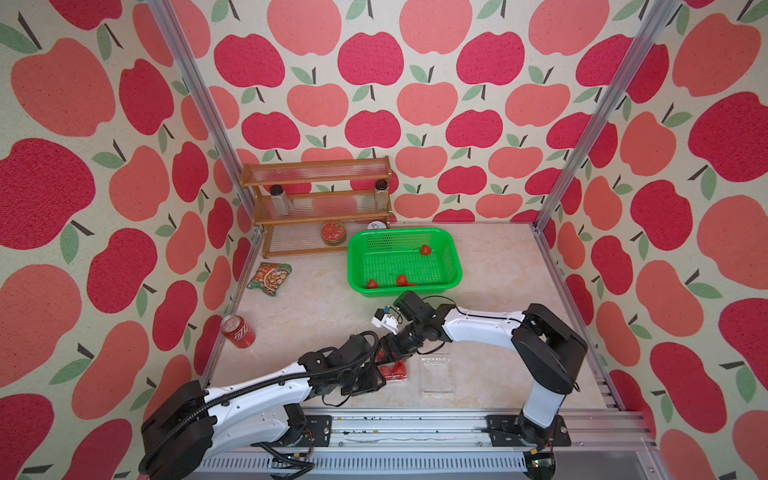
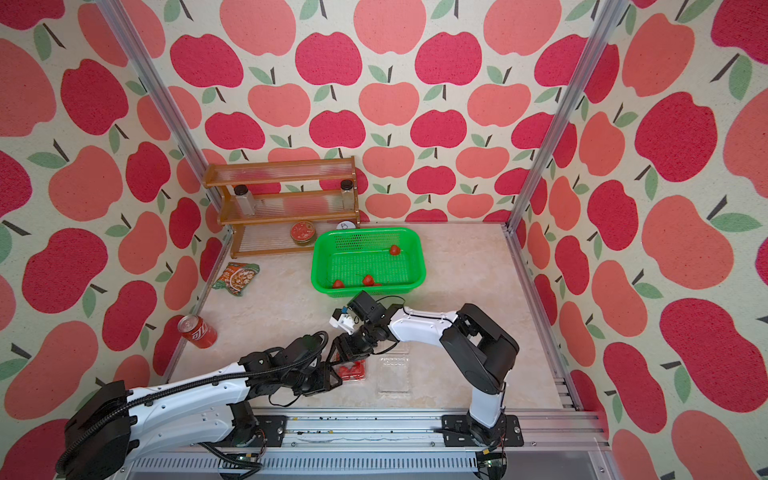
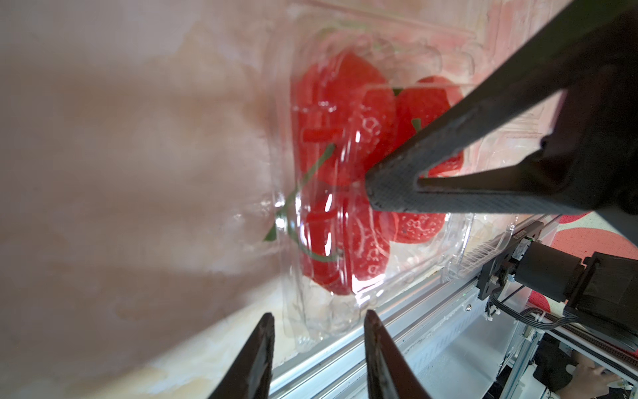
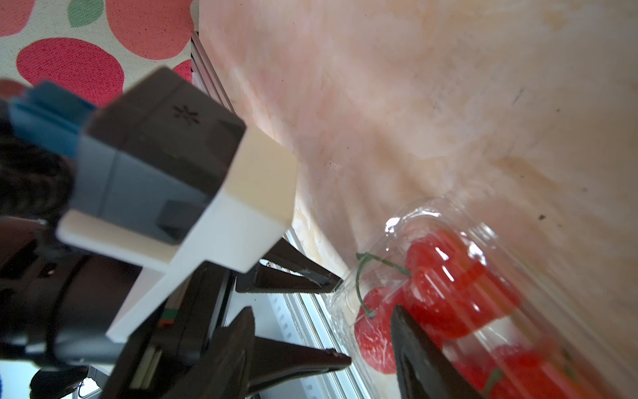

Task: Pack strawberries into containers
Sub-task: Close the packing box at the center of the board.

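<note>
Now, filled container (image 1: 398,372): is sitting on the tabletop (image 1: 311,316) near its front edge, where the two arms' tips are meeting; its clear lid is lying down over the fruit.
Packed strawberries (image 3: 345,114): are lying inside that clamshell, pressed together, green stems curling toward one end.
Left gripper (image 3: 318,312): is hovering with its jaws spread, one end of the filled container showing between them; whether they are touching it, I cannot tell.
Right gripper (image 4: 321,308): is standing with jaws wide apart, gripping nothing; one finger (image 3: 397,193) is pressing its tip onto the lid.
Empty container (image 1: 436,370): is lying just beside the filled one, on the right arm's side.
Loose strawberries (image 1: 401,280): three are lying in the green basket (image 1: 405,231), well behind the containers, two near its front wall and one toward the back.
</note>
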Tool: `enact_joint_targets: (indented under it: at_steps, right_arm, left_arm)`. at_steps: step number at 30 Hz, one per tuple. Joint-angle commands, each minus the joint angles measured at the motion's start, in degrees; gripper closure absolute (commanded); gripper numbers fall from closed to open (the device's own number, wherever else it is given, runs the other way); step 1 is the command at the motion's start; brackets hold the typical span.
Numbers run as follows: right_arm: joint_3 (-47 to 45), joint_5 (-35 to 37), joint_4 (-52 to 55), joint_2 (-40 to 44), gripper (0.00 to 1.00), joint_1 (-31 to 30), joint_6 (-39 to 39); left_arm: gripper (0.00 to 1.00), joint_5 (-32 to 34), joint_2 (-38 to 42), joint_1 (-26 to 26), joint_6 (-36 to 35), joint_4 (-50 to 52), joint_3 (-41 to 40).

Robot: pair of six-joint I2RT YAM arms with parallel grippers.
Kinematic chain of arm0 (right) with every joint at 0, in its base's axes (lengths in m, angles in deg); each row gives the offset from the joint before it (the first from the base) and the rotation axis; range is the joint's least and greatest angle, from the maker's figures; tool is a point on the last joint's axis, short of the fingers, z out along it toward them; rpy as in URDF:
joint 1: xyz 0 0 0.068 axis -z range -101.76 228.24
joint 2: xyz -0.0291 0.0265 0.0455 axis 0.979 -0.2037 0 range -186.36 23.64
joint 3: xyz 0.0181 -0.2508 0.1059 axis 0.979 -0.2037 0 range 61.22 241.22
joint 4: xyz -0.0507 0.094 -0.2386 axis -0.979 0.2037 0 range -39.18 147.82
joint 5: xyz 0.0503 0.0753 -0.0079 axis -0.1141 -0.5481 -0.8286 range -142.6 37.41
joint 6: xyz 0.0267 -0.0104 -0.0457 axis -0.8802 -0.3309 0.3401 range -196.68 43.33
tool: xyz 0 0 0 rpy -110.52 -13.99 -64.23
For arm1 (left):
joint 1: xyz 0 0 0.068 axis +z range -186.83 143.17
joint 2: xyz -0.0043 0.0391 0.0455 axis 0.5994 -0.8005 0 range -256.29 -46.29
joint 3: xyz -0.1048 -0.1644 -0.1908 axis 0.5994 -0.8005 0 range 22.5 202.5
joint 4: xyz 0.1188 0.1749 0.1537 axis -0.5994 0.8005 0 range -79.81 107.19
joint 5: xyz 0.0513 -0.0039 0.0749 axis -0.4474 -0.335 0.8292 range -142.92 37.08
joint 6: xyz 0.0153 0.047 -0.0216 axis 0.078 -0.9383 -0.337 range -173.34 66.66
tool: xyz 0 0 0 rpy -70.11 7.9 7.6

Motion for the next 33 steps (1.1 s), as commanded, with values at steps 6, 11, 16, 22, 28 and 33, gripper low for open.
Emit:
enact_joint_targets:
  at_steps: [6, 11, 16, 22, 28, 33]
  right_arm:
    - [-1.96, 1.16, 0.53, -1.15, 0.35, 0.13, -1.15]
    - [-2.44, 0.91, 0.17, -0.93, 0.35, 0.39, -1.3]
    - [-2.93, 0.63, -0.4, -0.88, 0.35, 0.73, -1.59]
    - [-3.01, 0.19, -0.97, -1.04, 0.35, 0.83, -1.72]
    - [-3.13, -0.27, -1.35, 1.4, 0.35, 0.91, -1.73]
    - [-3.67, 1.29, 2.72, 8.01, 0.35, 2.42, -1.7]
  left_arm:
    - [0.64, 1.86, -3.28, -0.85, -0.47, 3.28, 1.49]
    - [0.67, 2.16, -7.05, -1.22, -0.92, 4.04, 2.75]
    - [0.7, 2.95, -6.21, -1.38, -0.23, 4.36, 1.9]
    - [0.59, 3.84, -2.29, -1.38, -1.06, 5.67, 2.69]
    - [0.5, 6.39, 3.38, -1.38, -3.37, 8.28, 6.14]
    - [0.48, 7.99, 4.78, -1.03, -4.34, 10.45, 8.89]
